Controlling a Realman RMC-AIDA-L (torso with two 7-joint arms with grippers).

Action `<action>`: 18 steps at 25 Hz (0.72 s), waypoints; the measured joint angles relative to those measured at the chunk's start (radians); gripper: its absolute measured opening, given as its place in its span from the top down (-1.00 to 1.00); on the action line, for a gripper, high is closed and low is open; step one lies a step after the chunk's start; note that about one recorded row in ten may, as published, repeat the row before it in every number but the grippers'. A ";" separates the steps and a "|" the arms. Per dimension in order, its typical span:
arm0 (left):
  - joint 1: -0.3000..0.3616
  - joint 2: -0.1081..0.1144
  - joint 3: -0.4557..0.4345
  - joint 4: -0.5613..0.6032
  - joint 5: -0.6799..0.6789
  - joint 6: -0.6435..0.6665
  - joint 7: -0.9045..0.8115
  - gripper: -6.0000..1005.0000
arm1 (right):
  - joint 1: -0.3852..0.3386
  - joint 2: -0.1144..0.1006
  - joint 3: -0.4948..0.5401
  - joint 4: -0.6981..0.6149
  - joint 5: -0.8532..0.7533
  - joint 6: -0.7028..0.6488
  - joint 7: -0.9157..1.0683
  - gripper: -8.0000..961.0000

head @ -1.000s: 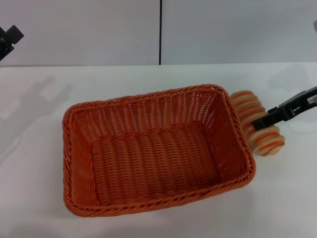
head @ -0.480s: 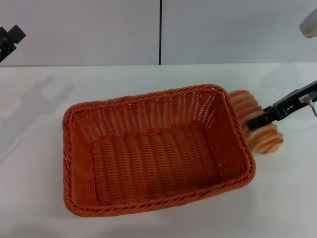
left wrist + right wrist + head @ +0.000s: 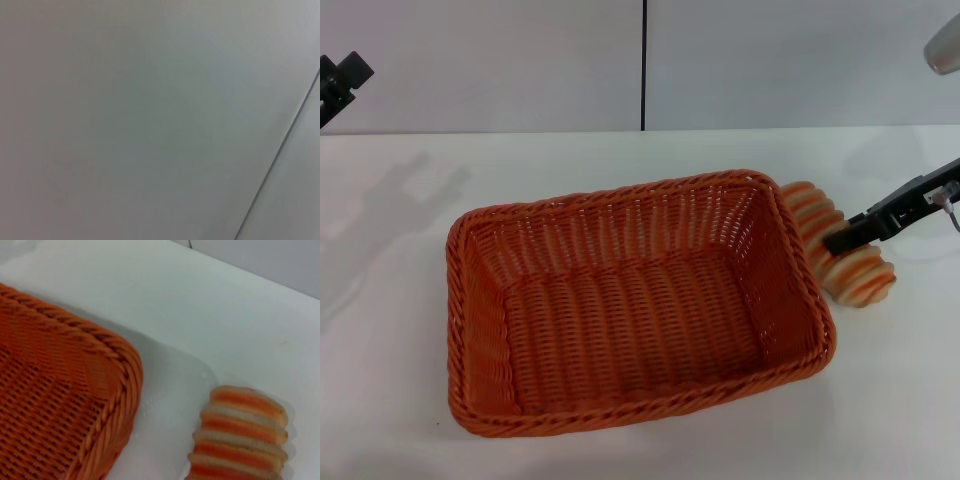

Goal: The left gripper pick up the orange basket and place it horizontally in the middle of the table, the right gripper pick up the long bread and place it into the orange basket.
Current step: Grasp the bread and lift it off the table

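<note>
Right end effector (image 3: 842, 240) clenched across long bread (image 3: 845, 262), beside orange basket (image 3: 630, 300), left end effector (image 3: 340, 78) parked, grip unclear

The orange basket (image 3: 638, 303) lay on the table (image 3: 400, 400), near its middle. The long bread (image 3: 842, 250) lay on the table just beside the basket's right end, toward the far corner. The right gripper (image 3: 840, 240) reached in from the right onto the bread. The left gripper (image 3: 338, 80) hung far to the left, raised above the table.
</note>
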 joint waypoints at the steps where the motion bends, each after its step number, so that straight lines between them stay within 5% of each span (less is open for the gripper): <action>1: 0.000 0.000 0.000 0.000 0.000 0.000 0.000 -0.62 | 0.000 0.000 0.000 0.000 0.000 0.000 0.000 -0.06; 18: -0.005 0.002 0.000 0.000 0.001 0.002 -0.001 -0.62 | -0.024 0.026 -0.010 -0.058 0.006 -0.005 -0.004 0.18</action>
